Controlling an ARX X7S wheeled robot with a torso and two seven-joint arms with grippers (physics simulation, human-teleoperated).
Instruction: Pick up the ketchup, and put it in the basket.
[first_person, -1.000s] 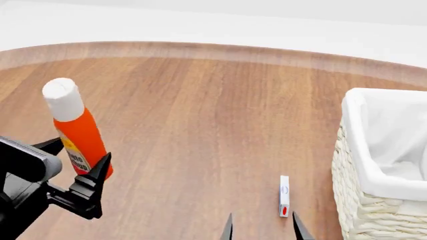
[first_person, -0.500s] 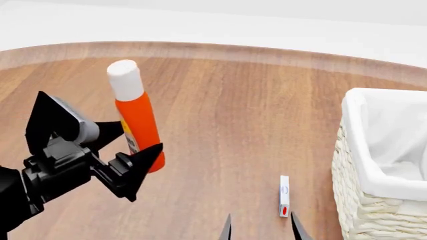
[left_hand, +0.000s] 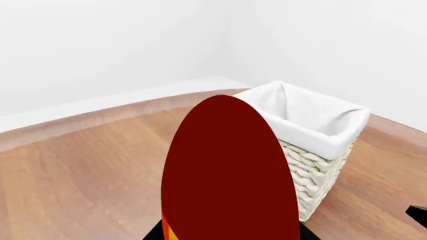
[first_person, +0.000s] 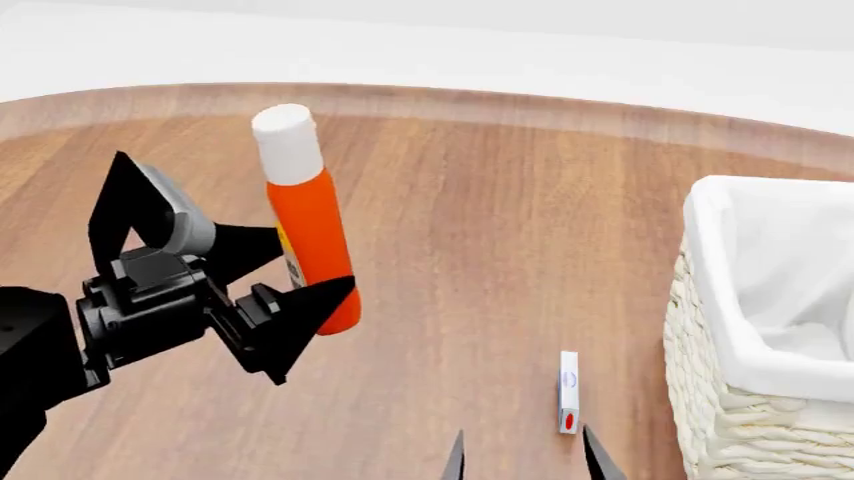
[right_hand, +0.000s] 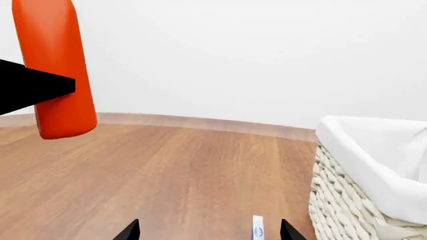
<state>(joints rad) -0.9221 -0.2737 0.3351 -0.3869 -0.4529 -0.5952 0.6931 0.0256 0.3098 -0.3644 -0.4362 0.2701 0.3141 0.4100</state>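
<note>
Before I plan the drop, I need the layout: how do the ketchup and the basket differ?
The ketchup is orange-red, slim and smooth; the basket is cream, broad and woven. The ketchup is held off the table in the left pincer; the basket rests on it. Both have white parts: cap and liner.

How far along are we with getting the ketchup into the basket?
Pickup looks done: the left end effector grips the ketchup, whose base hangs clear of the table in the right wrist view. The carry is under way. Left: bring it over the basket and release.
</note>
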